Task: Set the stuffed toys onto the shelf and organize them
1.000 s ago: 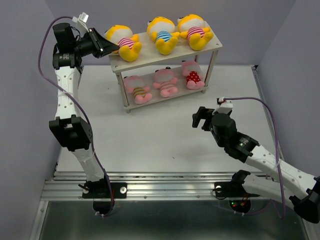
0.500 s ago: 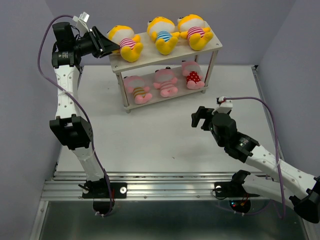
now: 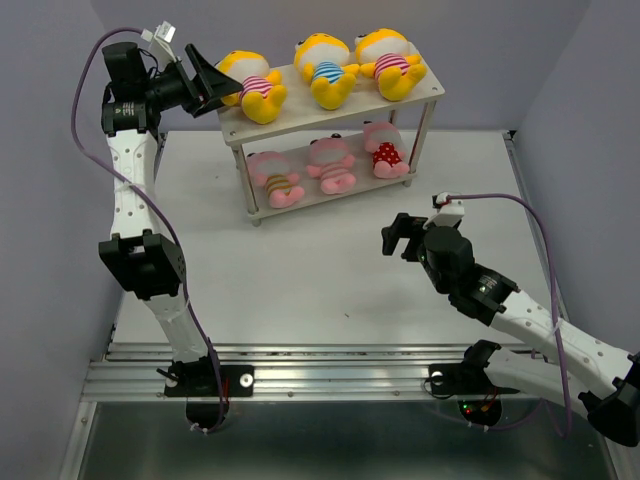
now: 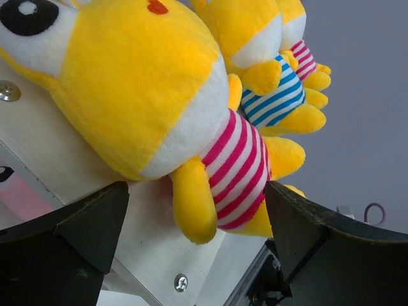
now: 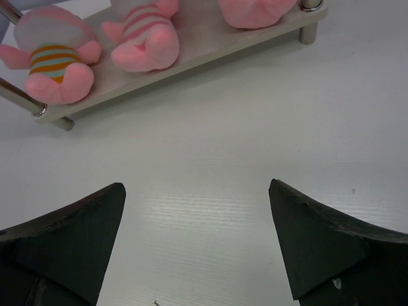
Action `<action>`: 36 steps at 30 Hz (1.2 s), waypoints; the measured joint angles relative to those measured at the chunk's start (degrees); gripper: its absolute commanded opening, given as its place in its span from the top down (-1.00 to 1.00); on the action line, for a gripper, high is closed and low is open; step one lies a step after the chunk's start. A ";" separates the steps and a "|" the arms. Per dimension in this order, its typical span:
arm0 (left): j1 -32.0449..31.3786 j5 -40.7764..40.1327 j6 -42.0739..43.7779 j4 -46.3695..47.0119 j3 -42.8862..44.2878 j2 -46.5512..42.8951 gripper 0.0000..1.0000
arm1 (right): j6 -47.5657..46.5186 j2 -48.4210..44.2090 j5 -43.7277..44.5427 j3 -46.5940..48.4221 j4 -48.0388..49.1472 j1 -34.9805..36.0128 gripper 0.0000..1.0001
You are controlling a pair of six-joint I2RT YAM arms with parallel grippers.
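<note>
The left gripper (image 3: 212, 78) is raised to the left end of the shelf's (image 3: 340, 112) top board, its jaws spread wide. In the left wrist view its two black, wedge-shaped fingers (image 4: 70, 242) stand on either side of the nearest yellow toy (image 4: 134, 83) without touching it, and nothing is held. That toy lies on its back by the board's left edge. The close view shows its short plush pile, its pink-and-white striped shirt, and two screws (image 4: 180, 281) set in the pale, faintly grained board, the pile and screws too small to make out from overhead.

The right gripper (image 3: 400, 237) hangs well above the smooth white bench (image 3: 330, 290), well apart from the shelf's front edge, with its jaws equally wide apart and empty. Its wrist view looks along the bench at the lower board (image 5: 191, 54). It shows a round metal leg (image 5: 309, 29) at the board's right corner and the feet of the pink toys.

Only the overhead view takes in all six stuffed toys. Three yellow ones lie in a row along the top board: pink-striped at the left, blue-striped (image 3: 325, 72) in the middle, pink-striped (image 3: 392, 62) at the right end. Three pink ones lie along the lower board: an orange-striped one (image 3: 275, 178) at the left, a pink-striped one (image 3: 330, 165) in the middle, and a red polka-dot one (image 3: 386, 153) at the right.
</note>
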 measured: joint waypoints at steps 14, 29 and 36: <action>1.42 -8.09 2.10 -4.59 1.27 -6.71 -0.98 | 0.00 -2.60 0.37 0.00 0.22 0.00 -1.00; 1.81 -58.42 -5.44 -4.35 -48.54 -62.29 -0.98 | 5.75 -5.53 13.14 1.49 -8.55 0.00 -1.00; 1.90 -73.20 -9.81 -7.48 -62.34 -68.30 -0.98 | 9.07 -3.04 19.10 2.62 -14.60 0.00 -1.00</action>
